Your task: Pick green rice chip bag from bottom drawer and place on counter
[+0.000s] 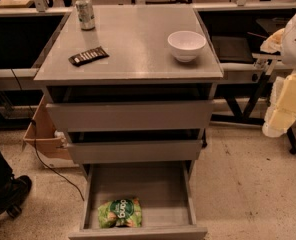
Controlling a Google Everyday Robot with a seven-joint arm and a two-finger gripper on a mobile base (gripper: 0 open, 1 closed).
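Observation:
The green rice chip bag lies in the bottom drawer, which is pulled wide open, near its front left. The counter is the grey top of the cabinet, above the two other drawers. My gripper hangs at the right edge of the camera view, pale and yellowish, level with the counter's front edge. It is well to the right of the cabinet and far from the bag.
On the counter stand a white bowl at right, a drink can at back left and a dark bar wrapper at left. A cardboard box and a cable lie left of the cabinet. A person's shoe is at lower left.

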